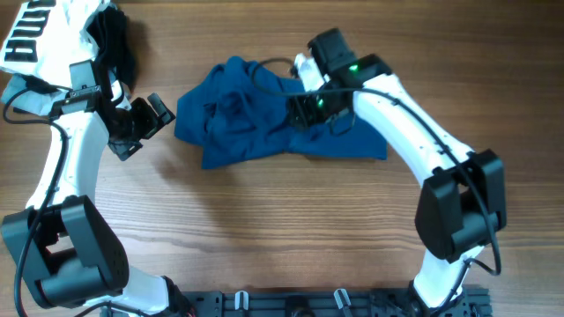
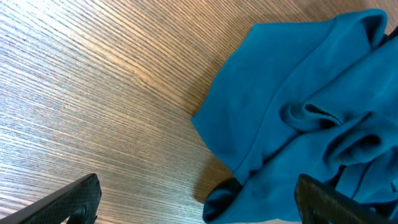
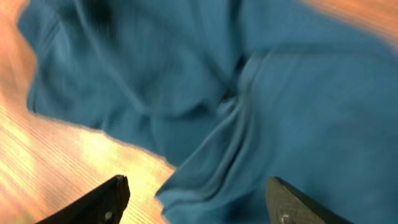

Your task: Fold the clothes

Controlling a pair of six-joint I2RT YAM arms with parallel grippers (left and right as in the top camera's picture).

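Observation:
The deep-blue garment (image 1: 256, 114) lies crumpled at the middle back of the table. It fills the right of the left wrist view (image 2: 298, 106) and most of the blurred right wrist view (image 3: 261, 93). My left gripper (image 1: 145, 128) is open and empty, just left of the garment's left edge. My right gripper (image 1: 304, 110) is open, hovering over the garment's middle right, holding nothing. In the left wrist view the jaws (image 2: 199, 199) straddle a garment corner. In the right wrist view the jaws (image 3: 196, 199) span a fold at the cloth's edge.
A white garment with black lettering (image 1: 40, 40) and a black cloth (image 1: 115, 40) lie at the back left corner. Bare wood (image 1: 264, 229) stretches in front of the blue garment. A black rail (image 1: 335, 304) runs along the front edge.

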